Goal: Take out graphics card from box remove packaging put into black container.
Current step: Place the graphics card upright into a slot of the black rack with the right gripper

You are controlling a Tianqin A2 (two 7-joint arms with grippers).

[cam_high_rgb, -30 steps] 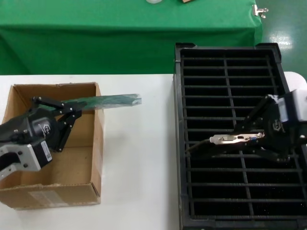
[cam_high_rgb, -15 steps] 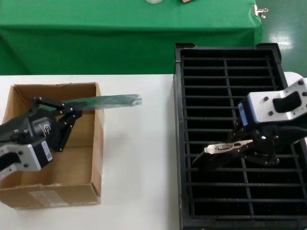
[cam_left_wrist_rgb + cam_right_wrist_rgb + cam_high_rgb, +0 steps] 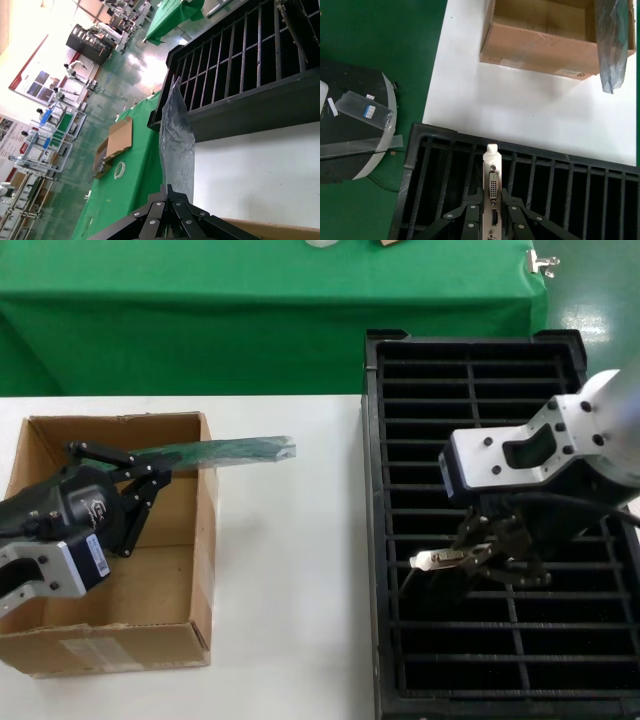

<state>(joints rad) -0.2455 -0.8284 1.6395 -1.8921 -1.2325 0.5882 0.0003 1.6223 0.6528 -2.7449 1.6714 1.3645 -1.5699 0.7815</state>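
In the head view we see the left gripper (image 3: 140,485) above the open box (image 3: 190,625), which sits at the near left part of the white table (image 3: 290,570). Its fingers are clamped on one end of the packaging (image 3: 225,451), which sticks out level past the box's right wall, over the table. The right gripper (image 3: 490,555) hangs over the left column of the black container (image 3: 372,540), about midway along it, fingers pinched on the graphics card (image 3: 440,560), whose silver bracket points toward the container's left wall.

From the left wrist view we see the crinkled packaging (image 3: 176,137) rising from the closed fingertips (image 3: 167,192), with the black container (image 3: 240,107) beyond the table.

From the right wrist view we see the graphics card (image 3: 492,187) held on edge between the fingers (image 3: 470,215), bracket end over the slots near the black container's rim (image 3: 427,132). Across the white table (image 3: 530,110) stands the box (image 3: 535,47), the packaging (image 3: 612,42) hanging over its corner.
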